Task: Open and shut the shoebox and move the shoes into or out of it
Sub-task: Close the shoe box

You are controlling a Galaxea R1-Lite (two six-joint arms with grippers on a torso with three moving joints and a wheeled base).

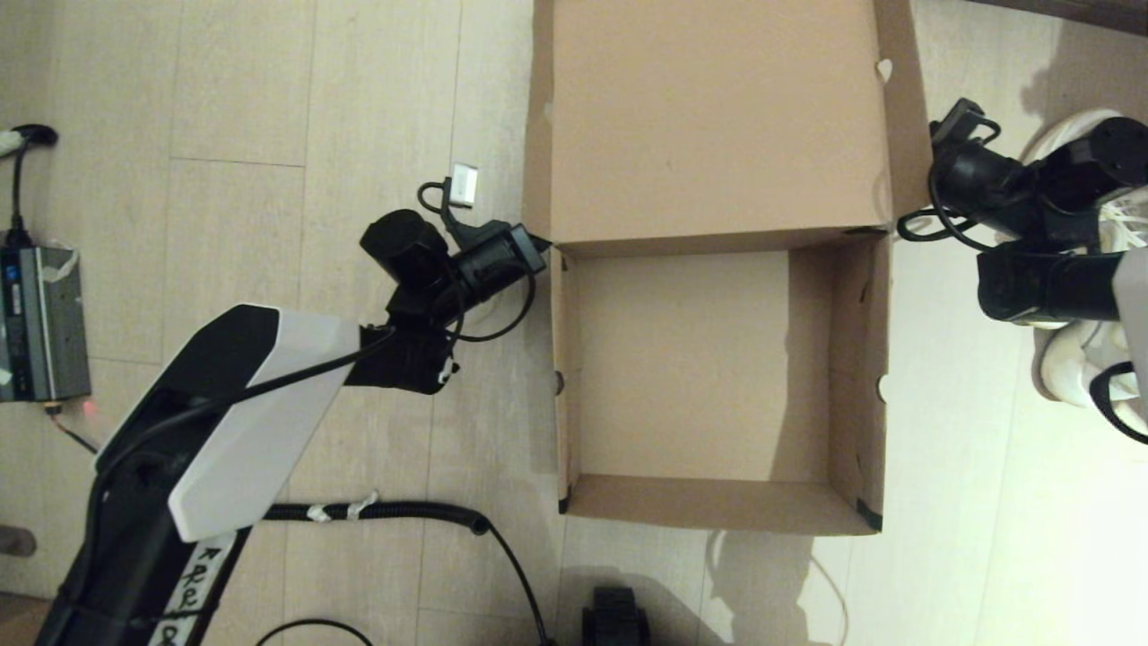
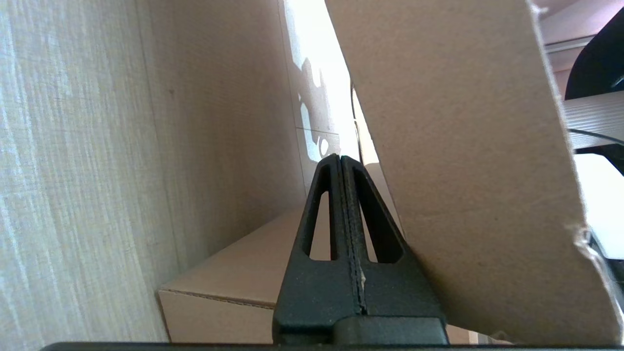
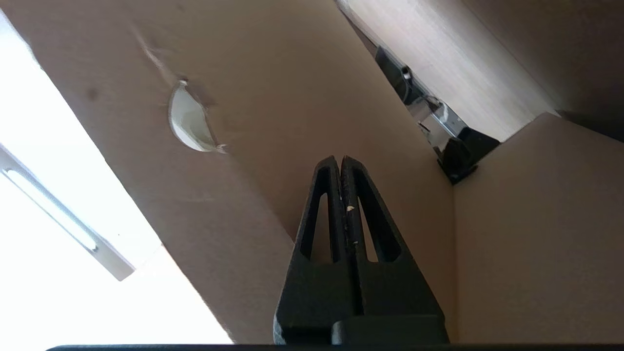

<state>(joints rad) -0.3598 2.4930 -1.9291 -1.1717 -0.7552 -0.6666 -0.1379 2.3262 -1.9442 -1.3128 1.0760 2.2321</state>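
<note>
Pale wood-plank floor (image 1: 269, 135) fills the scene. Far left, a grey power unit (image 1: 40, 323) sits on it, with a black cable (image 1: 18, 179) running up from its top (a small red light glows by its lower corner). A black corrugated hose (image 1: 386, 513), taped white in spots, snakes along near the bottom.

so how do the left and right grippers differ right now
The left gripper sits at the shoebox's left side, at the lid hinge corner; the right gripper sits at the right side, beside the raised lid's side flap. The left one has bare floor around it, while the right arm hangs over the white sneakers. Both are shut, holding nothing.
</note>
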